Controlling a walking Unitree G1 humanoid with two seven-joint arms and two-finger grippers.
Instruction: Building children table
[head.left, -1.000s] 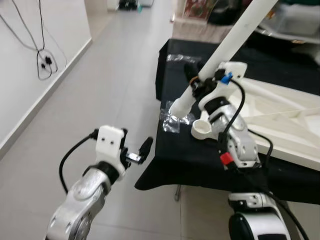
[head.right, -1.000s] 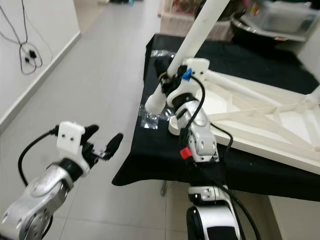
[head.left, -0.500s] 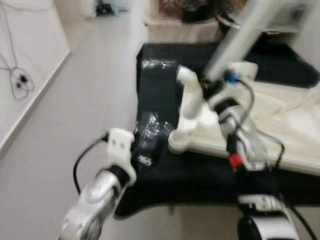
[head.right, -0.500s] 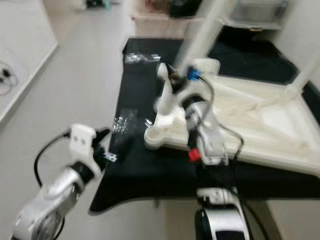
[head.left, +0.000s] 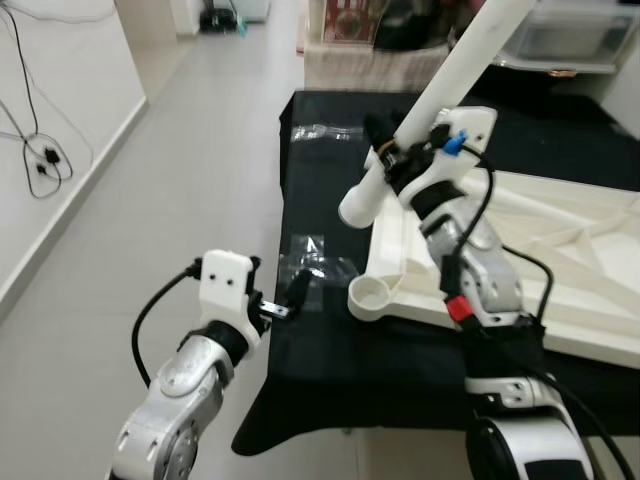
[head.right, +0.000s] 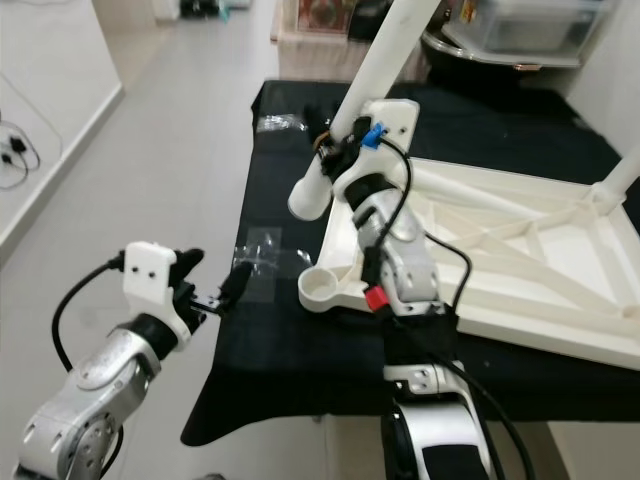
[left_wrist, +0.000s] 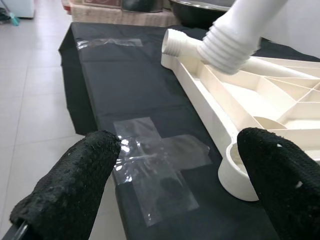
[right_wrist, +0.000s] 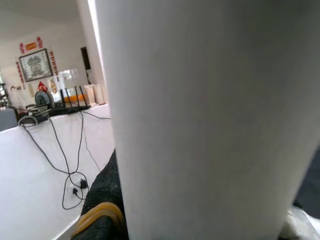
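Left eye view: right gripper (head.left: 392, 158) clasping one leg (head.left: 440, 95); left gripper (head.left: 285, 300) wide.

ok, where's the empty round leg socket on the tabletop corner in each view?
Left eye: round socket, centre, on the tabletop's near corner.
Right eye: centre-left.
Left wrist: lower right, beside one finger.
Right wrist: not in it.
Shared landmark: clear tape beside it.

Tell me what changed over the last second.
The left pincer, open, went from beside the black table over the floor to above its edge, near the clear tape. The right pincer stays clamped on the white table leg. The tabletop lies unmoved.
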